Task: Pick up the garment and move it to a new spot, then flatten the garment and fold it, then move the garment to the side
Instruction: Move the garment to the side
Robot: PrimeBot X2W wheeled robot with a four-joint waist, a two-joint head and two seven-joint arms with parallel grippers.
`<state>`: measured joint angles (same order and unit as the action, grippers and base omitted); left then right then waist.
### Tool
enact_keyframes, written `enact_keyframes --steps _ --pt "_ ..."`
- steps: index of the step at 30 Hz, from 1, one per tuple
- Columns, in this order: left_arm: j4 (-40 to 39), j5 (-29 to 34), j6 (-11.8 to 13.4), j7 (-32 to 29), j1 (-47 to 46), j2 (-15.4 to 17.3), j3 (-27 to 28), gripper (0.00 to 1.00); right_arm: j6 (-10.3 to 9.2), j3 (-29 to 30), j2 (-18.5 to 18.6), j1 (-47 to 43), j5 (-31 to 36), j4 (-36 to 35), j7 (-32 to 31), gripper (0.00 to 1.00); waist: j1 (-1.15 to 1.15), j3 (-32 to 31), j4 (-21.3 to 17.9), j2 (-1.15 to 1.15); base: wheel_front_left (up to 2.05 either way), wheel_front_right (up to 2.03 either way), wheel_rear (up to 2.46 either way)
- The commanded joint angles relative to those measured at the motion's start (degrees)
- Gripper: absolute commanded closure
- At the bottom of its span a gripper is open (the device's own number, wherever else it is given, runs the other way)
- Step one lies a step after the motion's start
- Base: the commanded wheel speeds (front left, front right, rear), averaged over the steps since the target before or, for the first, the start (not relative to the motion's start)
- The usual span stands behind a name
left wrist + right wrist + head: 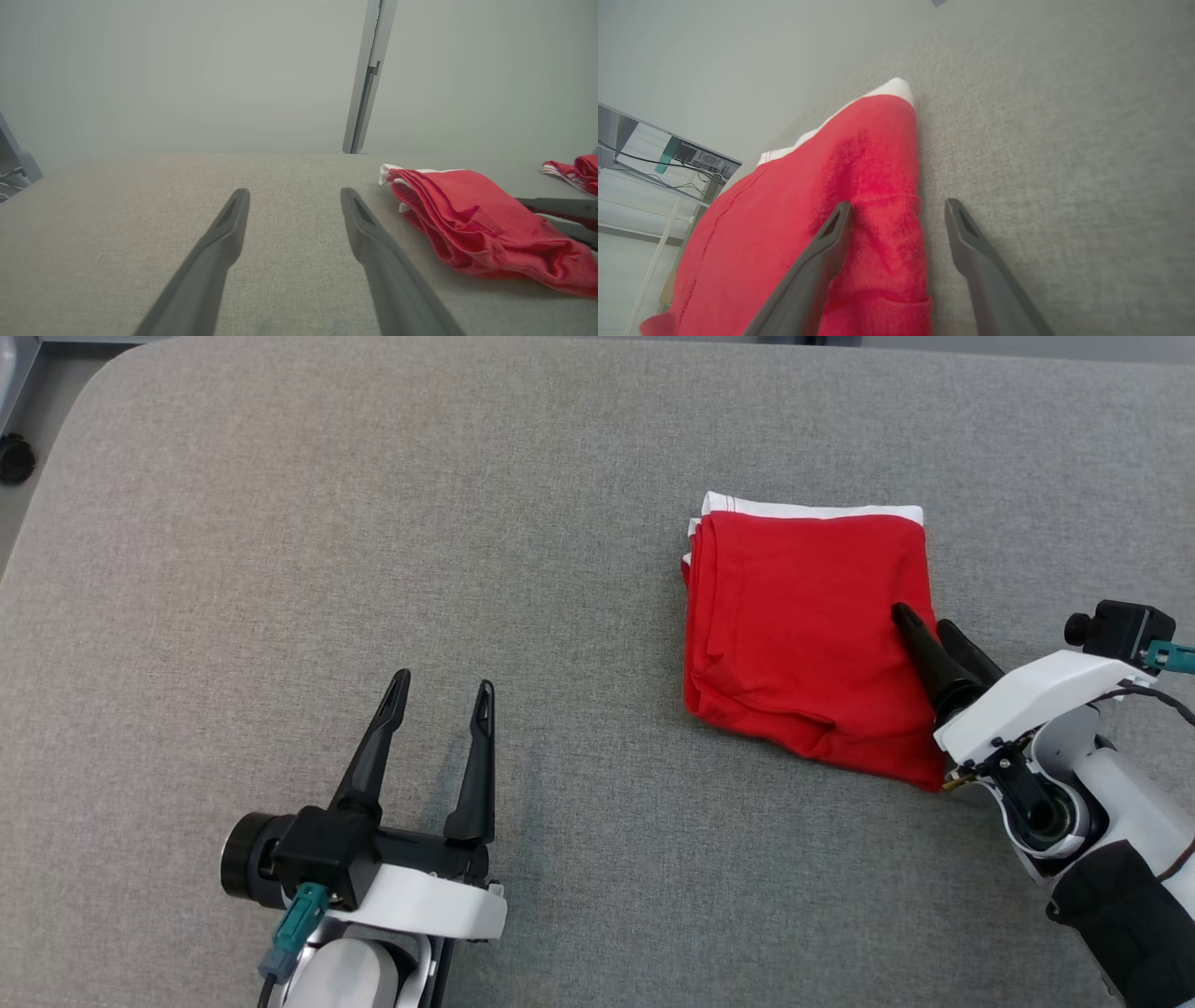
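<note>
Care first: our right gripper (921,618), jaws apart, straddles an edge of the folded red garment (794,616); we should catch every layer. Our left gripper (443,681) rests, jaws apart.

Left hand (443,683) points forward, right hand (922,619) angles leftward, both with fingers spread.

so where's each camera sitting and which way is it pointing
Head: up high, looking down on the table; shows the left gripper open and the right gripper open at the garment.
Left wrist: low, looking along its own fingers across the table to a wall.
Right wrist: looking along its own fingers, one over the garment, one over the table.
Shared: all three see the garment.
</note>
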<state>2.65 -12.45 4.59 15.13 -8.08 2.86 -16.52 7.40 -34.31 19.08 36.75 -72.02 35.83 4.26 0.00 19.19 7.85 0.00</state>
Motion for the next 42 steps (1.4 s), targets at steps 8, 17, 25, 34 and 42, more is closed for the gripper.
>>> enact_keyframes --steps 8,17,25,34,42 --pt "0.4 0.4 0.3 0.0 -1.5 0.1 0.0 0.00 0.26 -7.0 -1.0 -0.7 -4.0 1.0 0.0 1.00 0.00 -0.1 0.1 0.00 0.00 0.00 0.00" --pt "0.2 0.5 0.2 0.0 -1.2 0.1 0.3 0.00 0.22 -12.3 3.2 6.1 4.0 1.9 10.0 1.00 0.00 -0.8 -0.8 0.00 0.00 0.00 0.00" --pt "-1.0 2.0 -0.7 0.0 -2.4 0.1 0.7 0.00 0.16 -8.3 2.0 12.5 24.2 6.4 11.0 1.00 0.00 1.0 -4.0 0.00 0.00 0.00 0.00" --pt "-1.0 5.4 -2.8 0.0 -5.0 0.3 1.6 0.00 0.11 3.5 -2.5 12.1 40.9 4.9 11.0 1.00 0.00 3.7 -11.0 0.00 0.00 0.00 0.00" --pt "-0.2 7.8 -4.7 0.0 -7.4 1.6 1.9 0.00 0.10 9.3 -6.9 9.4 45.5 3.7 11.0 1.00 0.00 5.4 -18.9 0.00 0.00 0.00 0.00"
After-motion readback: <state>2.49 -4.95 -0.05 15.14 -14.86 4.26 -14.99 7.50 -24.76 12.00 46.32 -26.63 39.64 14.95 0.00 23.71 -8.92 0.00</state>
